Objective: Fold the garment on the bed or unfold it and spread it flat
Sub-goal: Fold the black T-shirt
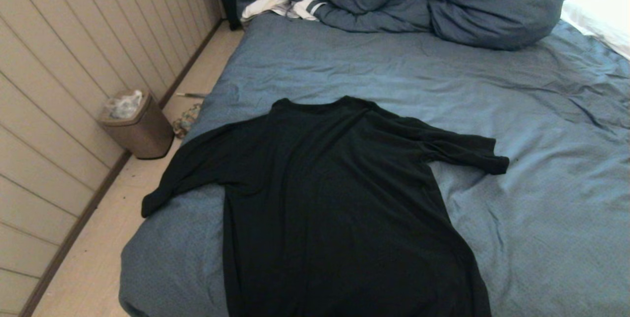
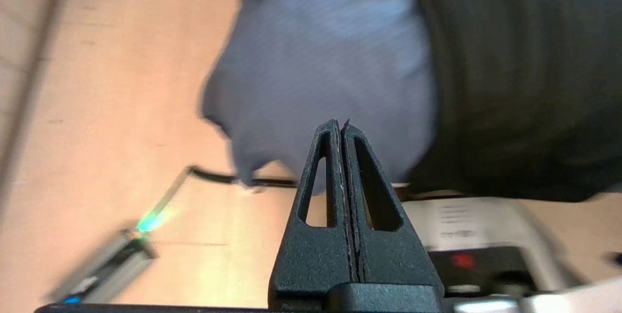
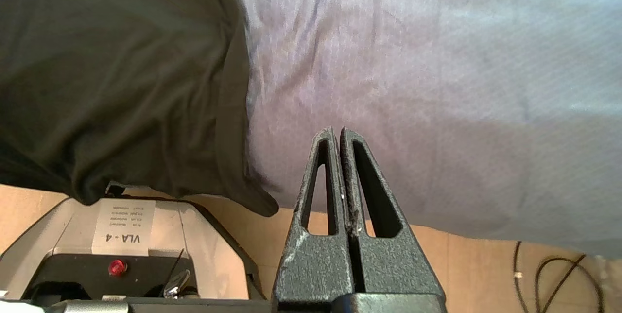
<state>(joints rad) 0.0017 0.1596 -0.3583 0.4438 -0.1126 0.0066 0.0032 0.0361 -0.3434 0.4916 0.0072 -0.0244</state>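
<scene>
Left gripper [image 2: 341, 126] has its jaws pressed together, nothing between them; it hangs off the near left corner of the bed [image 2: 316, 60], above the floor [image 2: 112, 109], clear of the cloth. Right gripper [image 3: 337, 133] likewise has jaws fully together and empty; it sits at the near edge of the bed, just right of the garment's [image 3: 112, 70] hem, not touching it. Neither arm shows in the head view.

The garment [image 1: 334, 199] lies spread flat on the near left part of the bed [image 1: 541, 208], plain black side up, collar toward the far side, hem running over the near edge; left sleeve reaches toward the left bed edge, right sleeve lies out to the right with a few creases.

Blue duvet [image 1: 443, 2] is bunched at the far side; white striped cloth [image 1: 285, 4] tucked at its left; white pillow [image 1: 600, 16] far right; brown waste bin [image 1: 138, 127] on the floor by the panelled wall [image 1: 59, 61], left of the bed.
</scene>
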